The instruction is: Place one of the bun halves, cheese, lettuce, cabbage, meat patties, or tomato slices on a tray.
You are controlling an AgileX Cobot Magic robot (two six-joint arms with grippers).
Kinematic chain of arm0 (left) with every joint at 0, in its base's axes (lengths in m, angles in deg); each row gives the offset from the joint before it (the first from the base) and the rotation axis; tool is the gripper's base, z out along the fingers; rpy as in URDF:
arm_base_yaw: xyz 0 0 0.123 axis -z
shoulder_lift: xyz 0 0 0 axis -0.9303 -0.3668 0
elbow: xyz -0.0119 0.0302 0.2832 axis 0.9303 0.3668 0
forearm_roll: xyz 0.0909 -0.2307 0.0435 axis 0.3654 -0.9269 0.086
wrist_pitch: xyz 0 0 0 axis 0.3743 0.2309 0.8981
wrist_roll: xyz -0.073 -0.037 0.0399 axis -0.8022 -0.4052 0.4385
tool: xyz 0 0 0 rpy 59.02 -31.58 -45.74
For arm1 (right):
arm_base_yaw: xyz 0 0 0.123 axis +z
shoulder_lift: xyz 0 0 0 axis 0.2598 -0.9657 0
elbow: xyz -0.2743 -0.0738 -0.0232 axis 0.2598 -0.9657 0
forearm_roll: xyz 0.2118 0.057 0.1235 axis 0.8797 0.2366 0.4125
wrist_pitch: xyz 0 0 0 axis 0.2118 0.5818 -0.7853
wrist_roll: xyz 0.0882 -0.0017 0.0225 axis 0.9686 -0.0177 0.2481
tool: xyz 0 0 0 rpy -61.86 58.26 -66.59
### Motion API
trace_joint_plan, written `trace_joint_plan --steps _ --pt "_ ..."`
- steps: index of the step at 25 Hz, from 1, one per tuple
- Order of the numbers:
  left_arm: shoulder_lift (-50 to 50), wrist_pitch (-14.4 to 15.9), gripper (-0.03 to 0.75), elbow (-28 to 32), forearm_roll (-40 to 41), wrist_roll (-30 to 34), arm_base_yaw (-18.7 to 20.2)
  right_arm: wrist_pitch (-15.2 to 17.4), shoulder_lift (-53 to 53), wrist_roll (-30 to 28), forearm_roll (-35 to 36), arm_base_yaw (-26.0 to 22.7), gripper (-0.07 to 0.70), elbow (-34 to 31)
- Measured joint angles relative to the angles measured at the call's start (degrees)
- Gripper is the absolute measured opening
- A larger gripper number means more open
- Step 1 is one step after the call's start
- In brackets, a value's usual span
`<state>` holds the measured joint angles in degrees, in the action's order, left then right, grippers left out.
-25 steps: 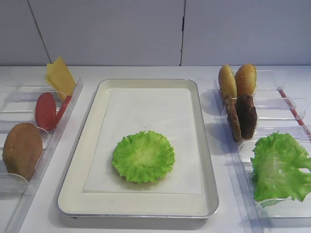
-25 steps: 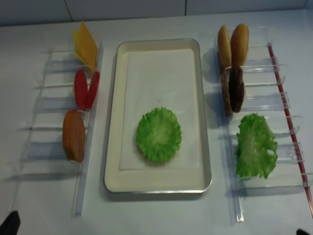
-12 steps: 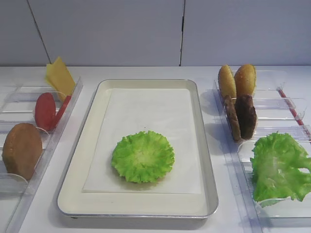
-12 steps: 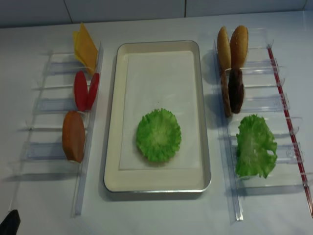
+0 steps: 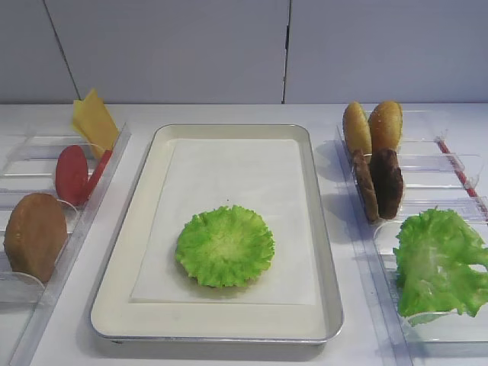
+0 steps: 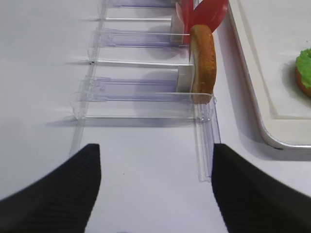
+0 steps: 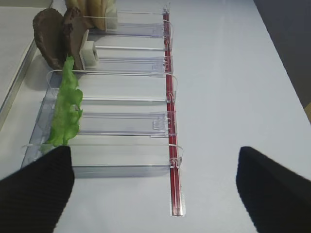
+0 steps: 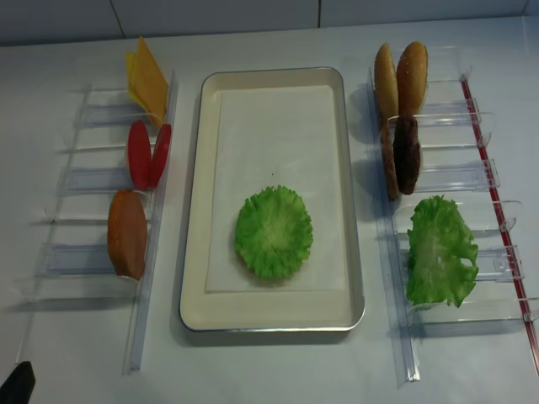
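Observation:
The ruffled lettuce [image 5: 224,245] [image 8: 273,232] lies on the paper liner in the near half of the cream tray [image 5: 145,179] [image 8: 192,202]. In the left wrist view its edge [image 6: 305,65] rests on a brown disc. My left gripper [image 6: 155,189] is open over bare table near the left holder's end, with one of its fingers [image 8: 17,385] showing at the bottom left. My right gripper [image 7: 155,189] is open and empty, just short of the right holder and the cabbage leaf [image 7: 65,109] [image 5: 436,263].
The left clear holder [image 6: 141,90] carries cheese [image 5: 94,120], tomato slices [image 5: 76,174] and a bun half [image 5: 34,235] [image 6: 203,63]. The right holder [image 7: 121,124], with a red strip [image 7: 171,145], carries two bun halves [image 5: 371,126] and meat patties [image 5: 379,183] [image 7: 58,36].
Only the right gripper has moved: its dark tip has left the realsense view. The left one has stayed still. The food has not moved.

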<state>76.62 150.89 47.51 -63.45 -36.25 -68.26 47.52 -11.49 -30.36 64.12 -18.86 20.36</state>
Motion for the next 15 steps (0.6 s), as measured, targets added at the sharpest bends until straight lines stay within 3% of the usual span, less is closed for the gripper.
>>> trace_joint_plan --steps 15 --pt "0.0 0.0 0.47 0.0 0.0 0.0 0.0 0.0 0.0 -0.04 0.68 -0.13 0.673 0.0"
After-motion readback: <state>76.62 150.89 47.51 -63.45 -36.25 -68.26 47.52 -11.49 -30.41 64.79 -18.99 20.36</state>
